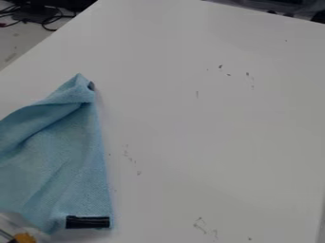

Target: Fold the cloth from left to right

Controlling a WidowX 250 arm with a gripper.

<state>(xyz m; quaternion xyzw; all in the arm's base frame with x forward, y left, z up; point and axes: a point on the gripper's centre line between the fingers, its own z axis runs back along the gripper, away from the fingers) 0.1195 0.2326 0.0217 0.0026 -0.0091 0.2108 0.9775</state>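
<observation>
A light blue cloth (70,161) lies on the white table at the left of the camera view, running past the left edge. Its right edge is fairly straight, from a peaked, bunched corner at the top down to the bottom right corner. Folds and ridges cross its upper and left parts. A black clip-like piece (88,222) sits at the bottom right corner of the cloth, and a small dark piece (91,86) shows beside the top corner.
The white table (215,123) has small dark marks on it. Something clear with an orange-yellow part (25,238) is at the bottom left. Black cables (47,20) lie beyond the table at the top left, and dark items stand past its top right edge.
</observation>
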